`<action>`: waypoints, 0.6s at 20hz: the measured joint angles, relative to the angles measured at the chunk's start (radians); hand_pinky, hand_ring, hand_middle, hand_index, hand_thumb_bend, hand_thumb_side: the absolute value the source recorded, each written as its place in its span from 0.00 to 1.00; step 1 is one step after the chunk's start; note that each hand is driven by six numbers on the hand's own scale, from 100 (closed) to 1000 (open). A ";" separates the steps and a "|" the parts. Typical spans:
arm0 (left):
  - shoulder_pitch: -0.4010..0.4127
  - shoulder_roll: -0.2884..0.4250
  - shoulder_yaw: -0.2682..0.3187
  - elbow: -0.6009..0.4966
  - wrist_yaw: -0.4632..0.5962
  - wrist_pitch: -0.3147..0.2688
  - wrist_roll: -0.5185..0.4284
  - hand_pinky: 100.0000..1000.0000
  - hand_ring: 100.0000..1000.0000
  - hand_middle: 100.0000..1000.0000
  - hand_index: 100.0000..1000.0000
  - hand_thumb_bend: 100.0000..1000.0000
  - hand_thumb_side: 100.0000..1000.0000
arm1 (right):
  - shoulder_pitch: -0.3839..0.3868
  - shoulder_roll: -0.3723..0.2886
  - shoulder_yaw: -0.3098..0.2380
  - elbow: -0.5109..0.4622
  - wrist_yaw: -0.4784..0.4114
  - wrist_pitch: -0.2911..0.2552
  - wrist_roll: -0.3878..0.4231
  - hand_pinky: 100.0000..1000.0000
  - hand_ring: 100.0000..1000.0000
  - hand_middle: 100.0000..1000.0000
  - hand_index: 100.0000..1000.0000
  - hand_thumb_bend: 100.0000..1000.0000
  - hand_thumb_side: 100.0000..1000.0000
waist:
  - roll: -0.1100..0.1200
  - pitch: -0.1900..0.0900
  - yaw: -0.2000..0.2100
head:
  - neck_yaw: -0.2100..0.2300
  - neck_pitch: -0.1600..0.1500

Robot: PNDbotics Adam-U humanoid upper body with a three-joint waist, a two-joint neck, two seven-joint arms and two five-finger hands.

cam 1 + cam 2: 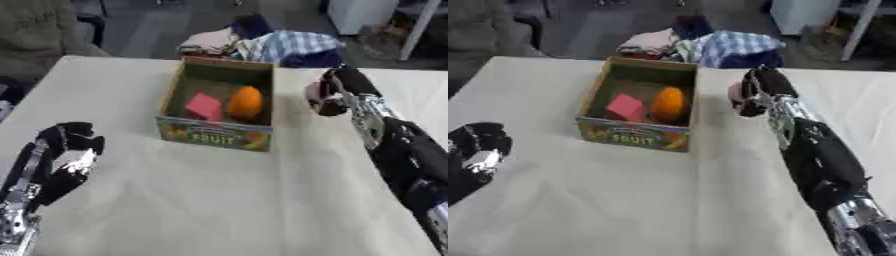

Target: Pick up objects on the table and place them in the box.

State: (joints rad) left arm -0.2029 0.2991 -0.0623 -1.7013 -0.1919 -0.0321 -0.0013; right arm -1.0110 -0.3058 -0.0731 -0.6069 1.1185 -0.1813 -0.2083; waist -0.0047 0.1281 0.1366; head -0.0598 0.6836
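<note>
The cardboard box (219, 131), printed with the word FRUIT on its near wall, stands on the white table (210, 200) at about 12 o'clock from the middle of the view. Inside lie an orange fruit (246, 102) toward 3 o'clock and a pink block (203, 106) toward 9 o'clock, just beside each other.

The right robot hand (332, 92) sits at 3 o'clock of the box, just beside its right wall, with fingers curled round a small pink object (736, 93); only a rounded edge of that object shows, so its kind cannot be told. It looks light and small enough to ride in a fingertip hold, though a smooth rounded body may slip if the fingers relax early. The sensible hold is across its widest part, as it appears to be taken now.

The left robot hand (68, 150) hovers at 8 o'clock above the table, fingers curled, holding nothing.

Clothes (262, 45) lie piled beyond the table's far edge.
</note>
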 measured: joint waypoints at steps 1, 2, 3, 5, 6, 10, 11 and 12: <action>0.000 0.000 0.000 0.000 0.000 0.000 0.000 0.65 0.60 0.58 0.71 0.26 0.41 | -0.005 0.000 0.004 -0.018 -0.015 -0.006 -0.006 0.46 0.45 0.19 0.28 0.21 0.00 | -0.002 -0.002 0.000 | 0.000 0.000; 0.000 0.000 0.000 0.000 0.000 0.000 0.000 0.65 0.60 0.58 0.71 0.26 0.41 | -0.012 0.000 0.010 -0.036 -0.030 -0.012 -0.009 0.46 0.45 0.19 0.28 0.21 0.00 | -0.004 -0.003 0.000 | 0.000 0.000; 0.000 0.000 0.000 0.000 0.000 0.000 0.000 0.65 0.60 0.58 0.71 0.26 0.41 | -0.019 0.000 0.015 -0.055 -0.046 -0.018 -0.010 0.46 0.45 0.19 0.29 0.20 0.00 | -0.006 -0.005 0.000 | 0.000 0.000; 0.000 0.000 0.000 0.000 0.000 0.000 0.000 0.65 0.60 0.58 0.71 0.26 0.41 | -0.028 0.002 0.029 -0.086 -0.071 -0.033 -0.005 0.47 0.46 0.20 0.29 0.22 0.00 | -0.008 -0.008 0.001 | 0.000 0.000; 0.000 0.000 0.000 0.000 0.000 0.000 0.000 0.65 0.60 0.58 0.71 0.26 0.41 | -0.032 0.006 0.039 -0.098 -0.082 -0.044 0.002 0.47 0.46 0.20 0.30 0.22 0.00 | -0.009 -0.010 0.003 | 0.000 0.000; 0.000 0.000 -0.001 0.000 0.001 0.000 -0.002 0.65 0.60 0.58 0.71 0.26 0.41 | -0.049 0.049 0.078 -0.116 -0.087 -0.094 0.053 0.49 0.47 0.22 0.32 0.22 0.00 | -0.010 -0.016 0.015 | 0.000 0.000; 0.000 0.000 -0.001 0.000 0.001 0.000 -0.003 0.65 0.60 0.58 0.71 0.26 0.41 | -0.052 0.064 0.087 -0.116 -0.083 -0.108 0.068 0.50 0.48 0.23 0.33 0.23 0.00 | -0.010 -0.017 0.018 | 0.000 0.000; 0.000 0.000 -0.002 0.000 0.002 -0.001 -0.004 0.65 0.60 0.58 0.71 0.26 0.41 | -0.054 0.079 0.094 -0.116 -0.077 -0.121 0.083 0.50 0.48 0.23 0.33 0.23 0.00 | -0.010 -0.017 0.022 | -0.002 0.000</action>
State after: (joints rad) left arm -0.2030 0.2991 -0.0640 -1.7012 -0.1898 -0.0332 -0.0055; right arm -1.0650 -0.2264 0.0211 -0.7226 1.0418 -0.3019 -0.1258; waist -0.0147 0.1112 0.1585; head -0.0614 0.6834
